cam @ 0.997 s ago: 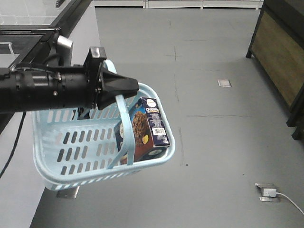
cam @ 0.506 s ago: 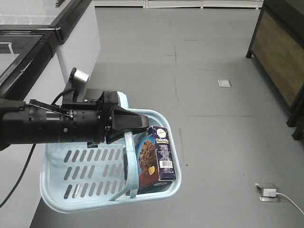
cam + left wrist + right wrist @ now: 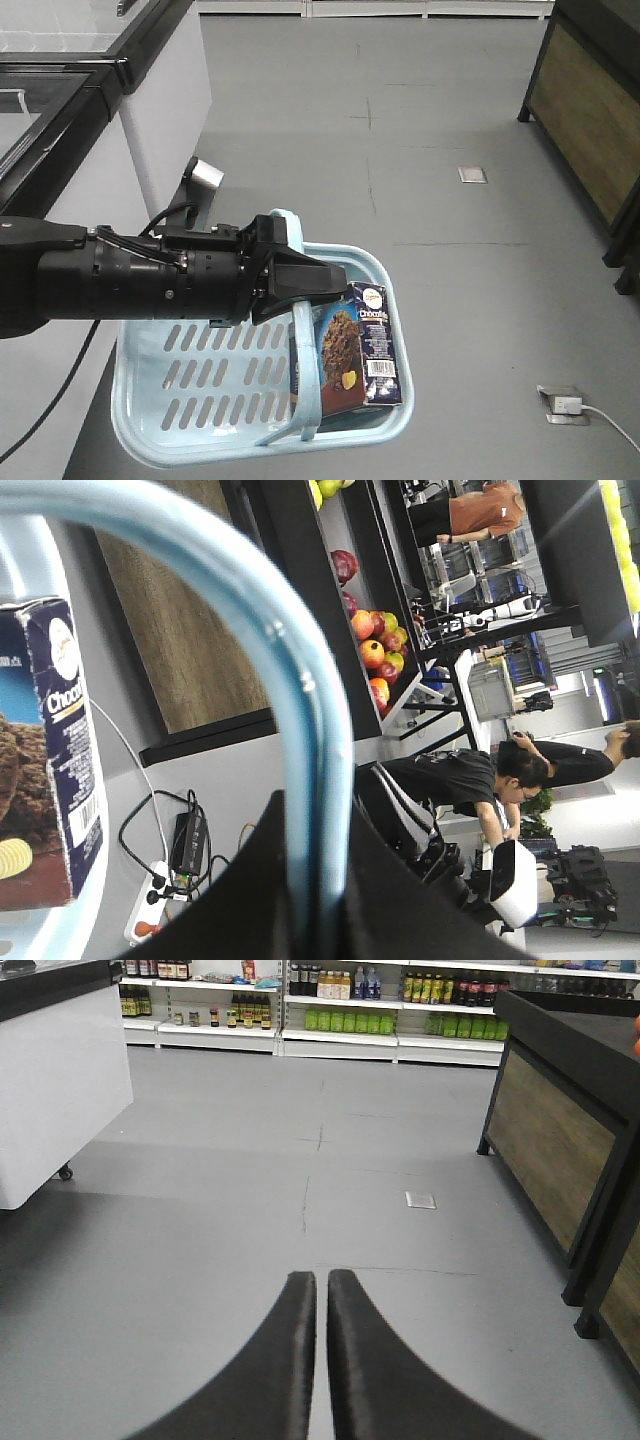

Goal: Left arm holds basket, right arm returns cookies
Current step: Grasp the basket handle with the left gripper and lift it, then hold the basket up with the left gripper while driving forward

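The left arm's black wedge gripper (image 3: 333,282) is shut on the pale blue band handles (image 3: 303,372) of the light blue basket (image 3: 200,435), which hangs below it over the grey floor. In the left wrist view the handle (image 3: 300,710) runs pinched between the two dark jaws of the left gripper (image 3: 318,820). The cookies (image 3: 358,345), a navy box with a chocolate cookie picture, stand upright in the basket's right end; the same cookies (image 3: 45,750) show at the left edge of the left wrist view. The right gripper (image 3: 321,1278) is shut with nothing in it, over bare floor.
A white counter (image 3: 165,120) with a black-framed top stands at the left. A dark wood-panelled stand (image 3: 590,110) is at the right. A power strip (image 3: 560,404) and a floor plate (image 3: 472,175) lie on the floor. Stocked shelves (image 3: 340,1010) line the far wall.
The left arm has carried the basket with the cookies to the right and lower in the front view. Its grip on the handles is unchanged.
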